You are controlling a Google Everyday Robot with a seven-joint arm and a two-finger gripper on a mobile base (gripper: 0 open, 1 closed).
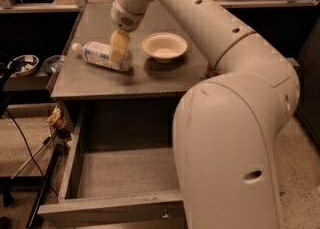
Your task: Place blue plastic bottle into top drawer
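Observation:
The blue plastic bottle (98,54) lies on its side on the grey tabletop (150,80), white cap pointing left. My gripper (118,49) comes down from above onto the right half of the bottle, its cream tip in front of the label. Below the tabletop the top drawer (115,207) is pulled out wide, and its grey inside shows nothing in it. My arm's big white link (225,153) covers the drawer's right part.
A white bowl (164,46) stands on the tabletop just right of the bottle. To the left are a low shelf with small dishes (23,64), black cables and a stand leg (42,183) beside the drawer's left side.

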